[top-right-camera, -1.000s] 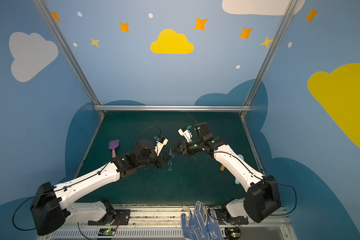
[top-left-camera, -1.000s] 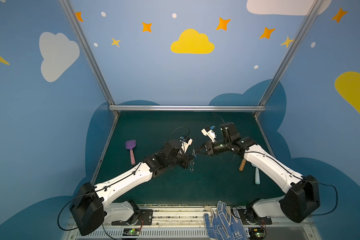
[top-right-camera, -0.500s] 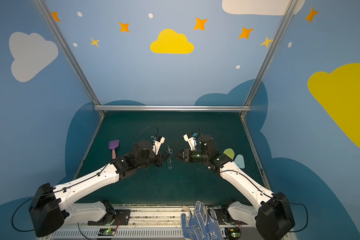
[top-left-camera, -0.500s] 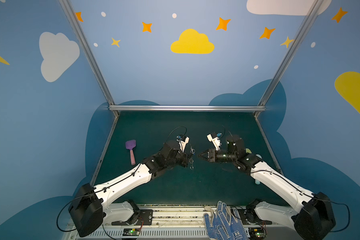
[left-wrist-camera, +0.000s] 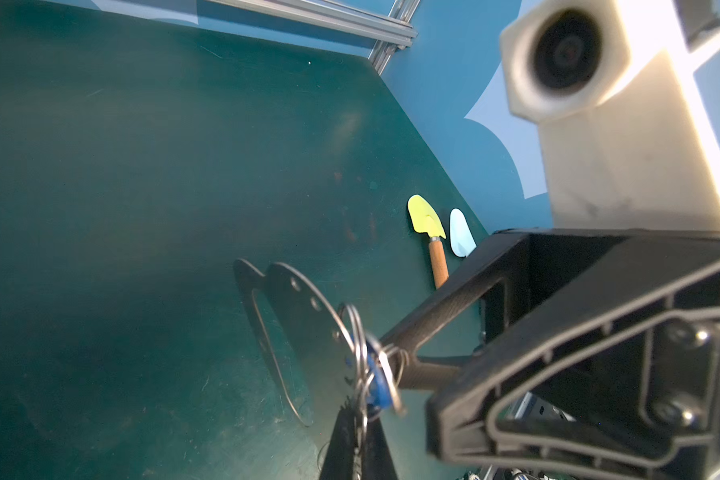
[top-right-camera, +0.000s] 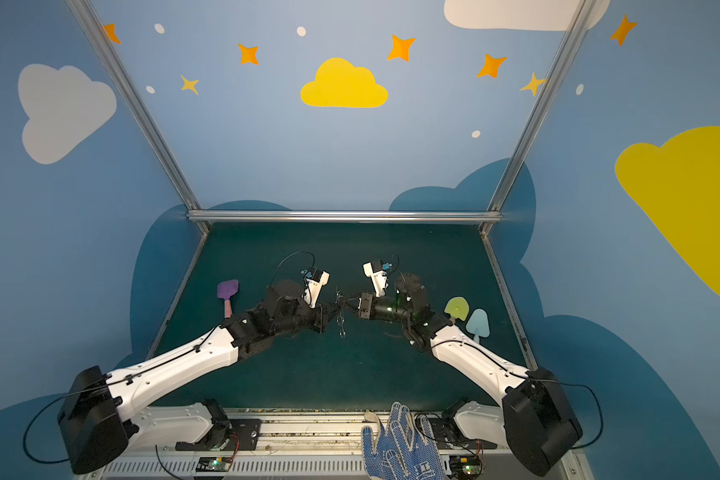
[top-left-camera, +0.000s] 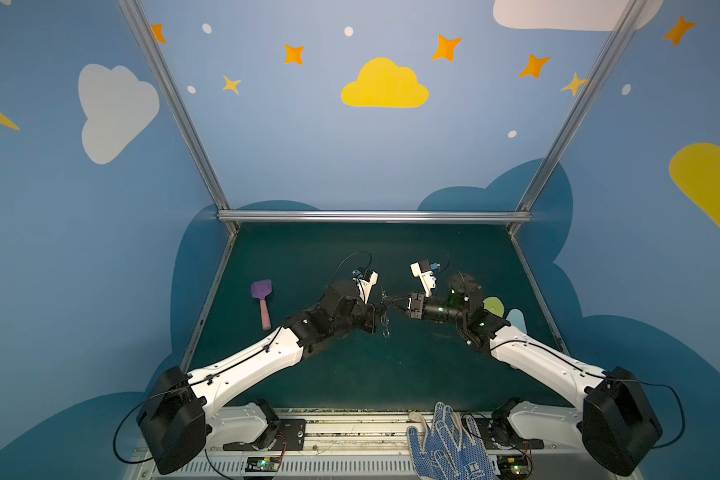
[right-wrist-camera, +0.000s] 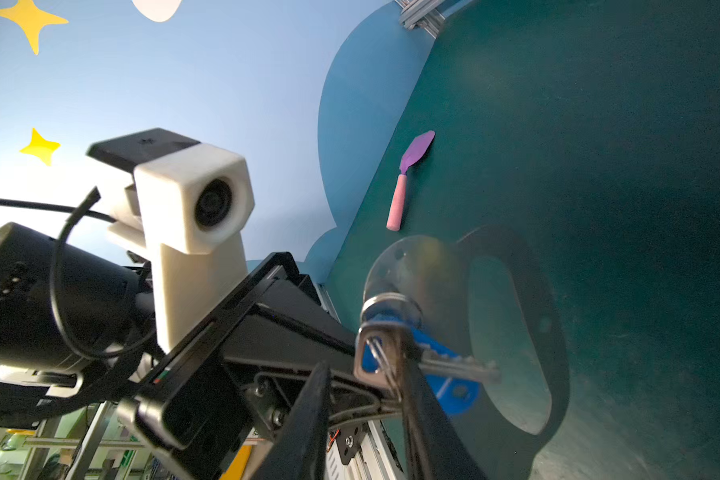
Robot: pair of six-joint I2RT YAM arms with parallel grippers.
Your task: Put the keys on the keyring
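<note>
1. Keyring [right-wrist-camera: 433, 274], a grey D-shaped plate, hangs above the green mat [top-left-camera: 350, 374] at mid-frame in both top views. The fully closed left gripper [left-wrist-camera: 352, 432] pinches its ringed edge.
2. Against that edge lie the keys [right-wrist-camera: 454, 368]: a silvery key and a blue tag.
3. Jaws of the right gripper [right-wrist-camera: 362, 374] stand partly apart about the key's head; whether they grip it is unclear.

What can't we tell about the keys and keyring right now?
Right wrist view: right gripper finger partly hides keys; grip unclear.
Left wrist view: blurred split rings hide where left gripper pinches keyring.
Both top views: keys and keyring too small; threaded or not unknown.
</note>
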